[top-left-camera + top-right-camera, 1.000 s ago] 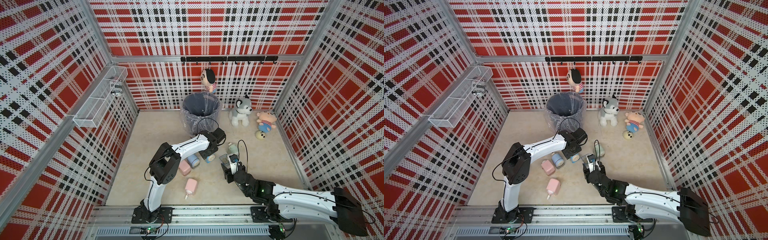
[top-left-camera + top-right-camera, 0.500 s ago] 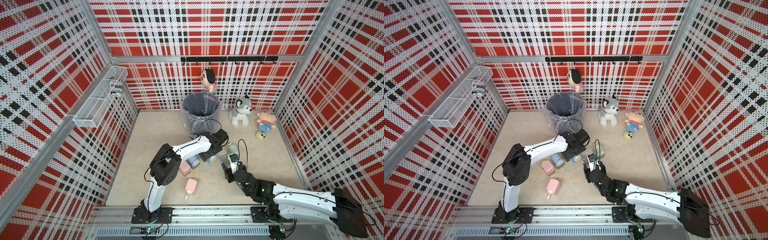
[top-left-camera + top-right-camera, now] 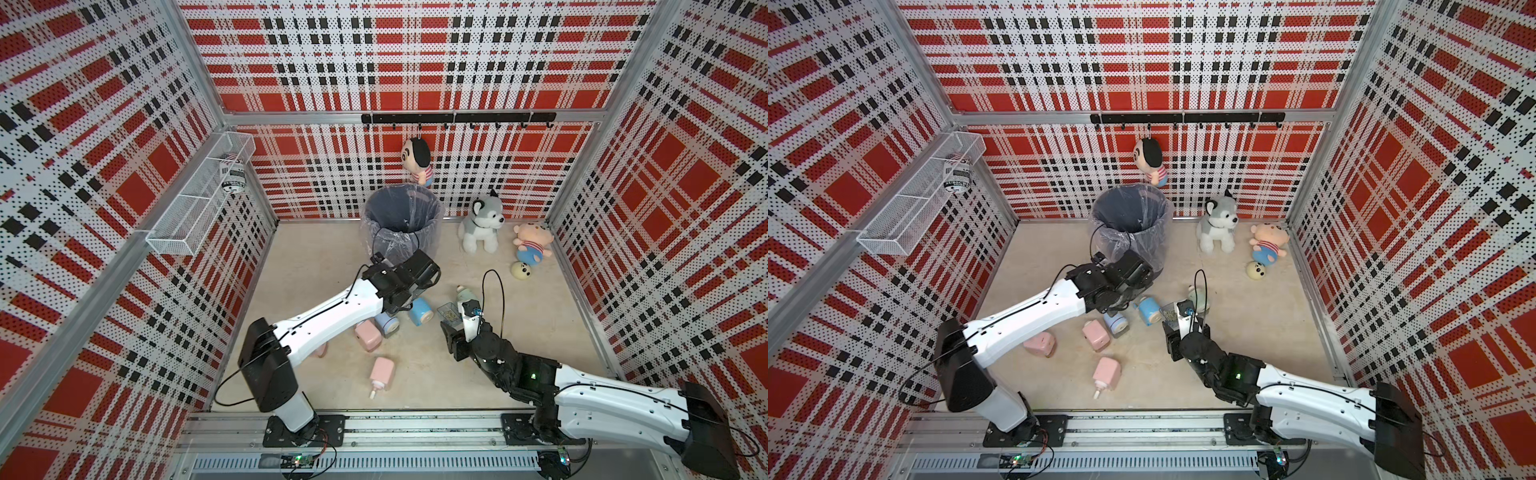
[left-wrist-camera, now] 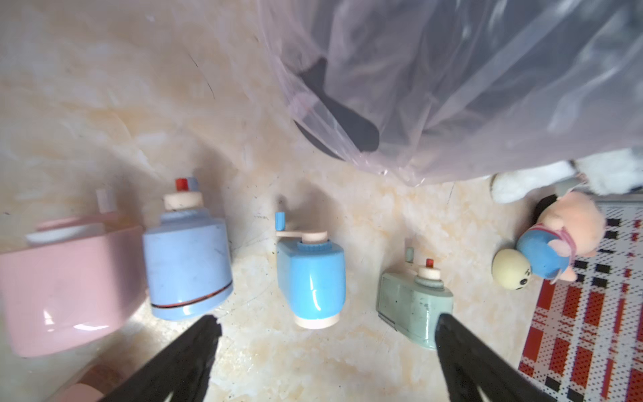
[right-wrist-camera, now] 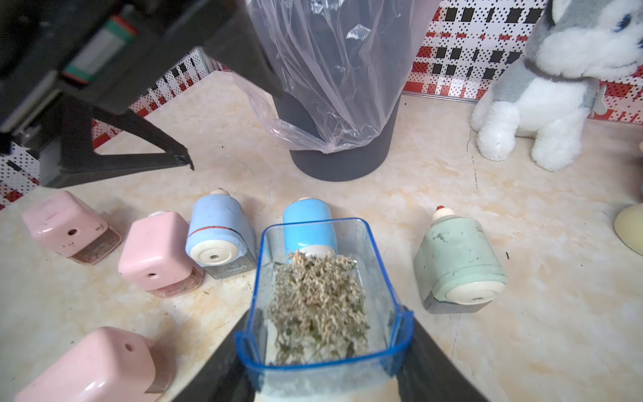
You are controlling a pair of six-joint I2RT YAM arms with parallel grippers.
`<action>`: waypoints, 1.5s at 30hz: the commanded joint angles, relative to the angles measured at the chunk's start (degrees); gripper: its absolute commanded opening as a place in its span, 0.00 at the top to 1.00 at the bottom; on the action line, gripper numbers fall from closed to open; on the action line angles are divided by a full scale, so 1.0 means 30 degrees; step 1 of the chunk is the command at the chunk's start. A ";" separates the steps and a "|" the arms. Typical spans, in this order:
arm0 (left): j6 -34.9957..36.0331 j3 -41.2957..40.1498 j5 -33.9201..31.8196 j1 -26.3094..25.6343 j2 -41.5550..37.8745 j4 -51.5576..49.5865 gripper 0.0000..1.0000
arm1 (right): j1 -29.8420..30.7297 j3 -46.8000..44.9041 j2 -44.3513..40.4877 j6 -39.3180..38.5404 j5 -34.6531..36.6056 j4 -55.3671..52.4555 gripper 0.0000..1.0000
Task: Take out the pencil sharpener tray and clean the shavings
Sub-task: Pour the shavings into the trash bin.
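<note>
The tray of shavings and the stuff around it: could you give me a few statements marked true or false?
1. The right fingers hold a tray full of shavings. True.
2. The left fingers grip a blue sharpener. False: they are spread wide and hold nothing.
3. The bin is lined with a plastic bag. True.
4. The tray is above the bin. False: it is well short of it, over the table.
5. The husky lies on its side. False: it sits upright.
</note>
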 commanded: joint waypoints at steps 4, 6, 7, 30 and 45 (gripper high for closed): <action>0.3069 -0.4066 -0.3216 0.1321 -0.4929 0.3535 0.02 | -0.0161 0.2794 0.1065 0.0532 -0.0005 -0.1500 0.55; 0.4652 -0.5820 -0.3817 0.1798 -0.6665 0.5628 0.02 | -0.0190 0.3830 0.1756 0.0066 -0.0229 -0.1532 0.55; 0.5303 -0.6577 -0.4041 0.2024 -0.7388 0.6602 0.02 | -0.0269 0.4331 0.2088 -0.0137 -0.0348 -0.1575 0.55; 1.6641 -2.0860 -0.2590 0.3670 -1.5757 2.4594 0.02 | -0.4630 2.1242 1.3811 -0.0784 -0.5570 -0.6399 0.58; 1.7278 -2.1002 -0.2499 0.3036 -1.5401 2.5238 0.02 | -0.7674 3.1417 2.0720 0.7478 -0.9204 -1.0790 0.57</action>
